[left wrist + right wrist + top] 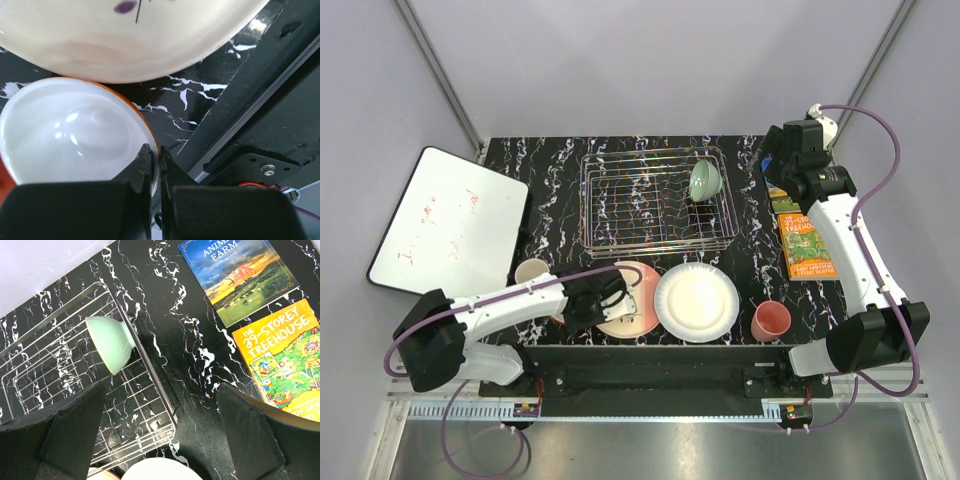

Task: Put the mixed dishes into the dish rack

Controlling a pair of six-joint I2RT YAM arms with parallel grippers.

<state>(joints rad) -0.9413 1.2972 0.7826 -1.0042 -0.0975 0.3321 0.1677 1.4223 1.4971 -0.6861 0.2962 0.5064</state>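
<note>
Near the table's front edge in the top view, the left gripper (603, 297) sits low, with the dish rack (620, 205) beyond its fingers. From the left wrist, it pinches shut on the rim of the orange bowl (65, 135), one finger inside and one outside. The bowl looks stiff, glazed, probably slippery and breakable, so the rim suits. From the right wrist, the right gripper (160, 440) gapes empty, the mint-green bowl (111, 342) racked ahead.

Most of the rack (658, 205) is found open from above; only its far right corner is taken by the green bowl (706, 180). In front of the rack, passage is blocked by the pink plate (636, 312), white plate (696, 302) and orange bowl (65, 135). A bare strip of table (750, 250) is seen between the rack and the books (802, 240).
</note>
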